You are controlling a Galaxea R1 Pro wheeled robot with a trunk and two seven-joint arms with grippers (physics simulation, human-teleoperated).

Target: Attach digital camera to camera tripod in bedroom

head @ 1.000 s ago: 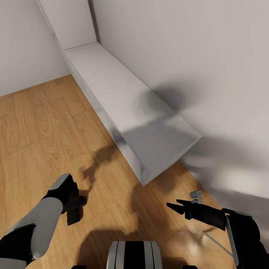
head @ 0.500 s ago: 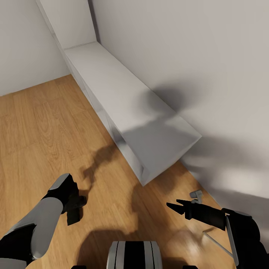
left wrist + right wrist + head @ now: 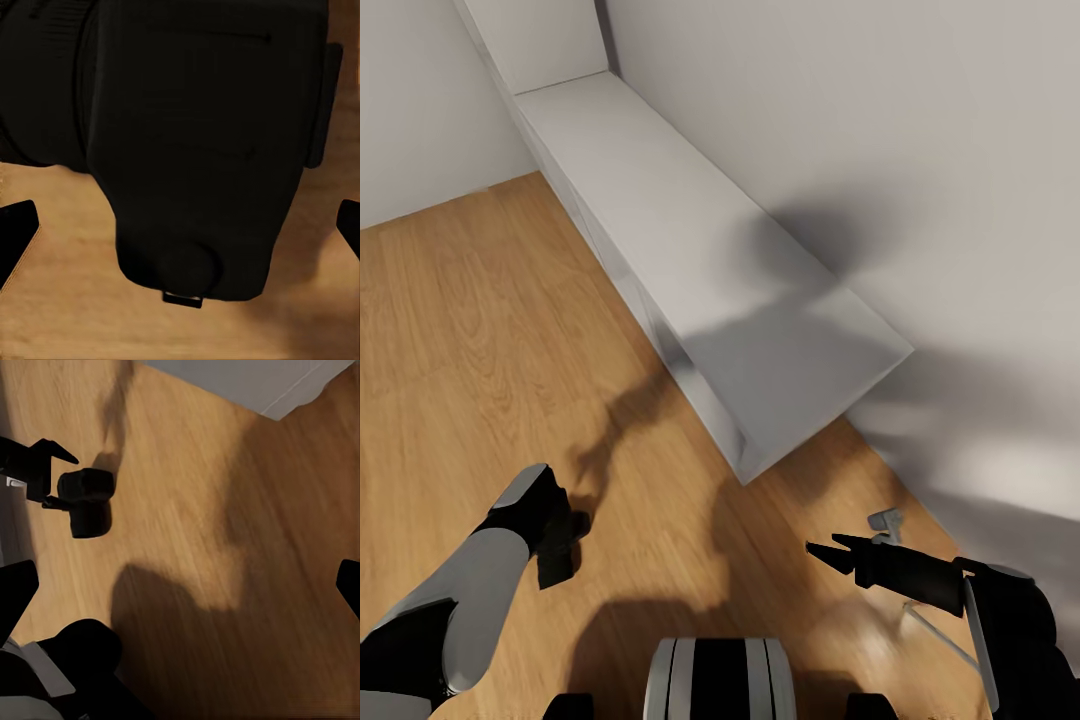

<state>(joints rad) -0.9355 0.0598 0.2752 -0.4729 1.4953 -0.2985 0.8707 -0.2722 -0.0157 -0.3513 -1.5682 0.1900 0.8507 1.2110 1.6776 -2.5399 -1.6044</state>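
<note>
Wood plank floor (image 3: pixel 480 330) filled the left and lower frame of the head view; pale wall (image 3: pixel 880 120) upper right. Long white low cabinet (image 3: pixel 690 270) ran diagonally from top left to centre along the wall. Left tool (image 3: pixel 555 545) at lower left was open over the black digital camera (image 3: pixel 557 562). Right tool (image 3: pixel 840 553) at lower right, fingers spread wide, nothing held. Small grey part (image 3: pixel 884 521) just beyond it.

Camera view shifted; things unmoved.

Left tool (image 3: pixel 556 545) open and empty, right tool (image 3: pixel 840 552) spread empty.
</note>
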